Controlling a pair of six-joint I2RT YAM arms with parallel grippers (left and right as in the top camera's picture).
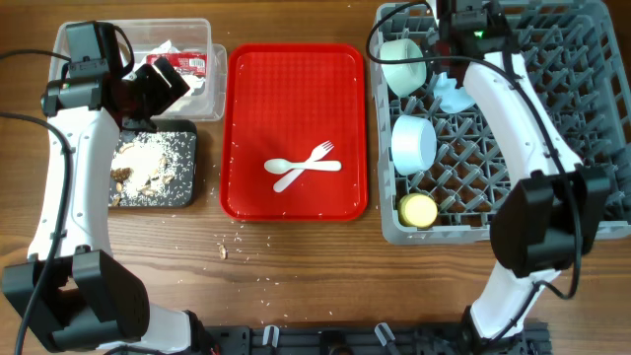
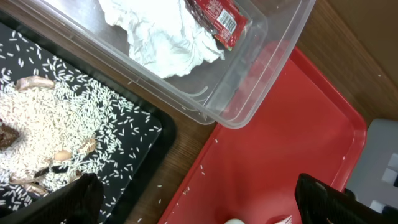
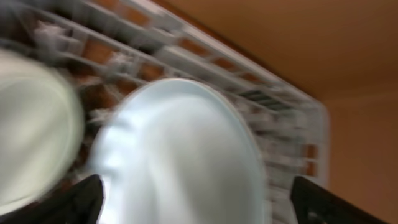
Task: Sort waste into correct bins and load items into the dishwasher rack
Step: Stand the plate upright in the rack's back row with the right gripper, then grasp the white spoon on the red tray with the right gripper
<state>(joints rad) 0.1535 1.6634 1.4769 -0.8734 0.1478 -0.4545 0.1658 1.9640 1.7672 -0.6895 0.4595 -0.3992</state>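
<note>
Both arms stand closest to the overhead lens. The left arm (image 1: pixel 74 168) leans over the bins and the right arm (image 1: pixel 513 108) reaches into the dishwasher rack (image 1: pixel 592 99). The left gripper (image 1: pixel 168 84) hangs above the line where the clear tub (image 1: pixel 215 59) meets the black tray (image 1: pixel 193 177). The napkin (image 1: pixel 200 89) and red sauce packet (image 1: pixel 187 62) lie in the tub. Food scraps (image 1: pixel 148 163) cover the black tray, and loose crumbs (image 1: pixel 232 247) dot the table (image 1: pixel 296 266). The spoon (image 1: pixel 278 165) and fork (image 1: pixel 320 153) lie crossed on the red serving tray (image 1: pixel 296 89). Along the rack's left side sit a bowl (image 1: pixel 404 64), a second bowl (image 1: pixel 414 143) and the yellow cup (image 1: pixel 418 209). The plate (image 1: pixel 454 96) is partly hidden under the right arm.

The left wrist view shows that gripper's fingers (image 2: pixel 74 199) spread wide with nothing between them, over the black tray's corner and the red tray.

The right wrist view is blurred. The right gripper (image 3: pixel 193 199) gapes wide, and the plate stands in the rack just ahead of it, beside a bowl.
</note>
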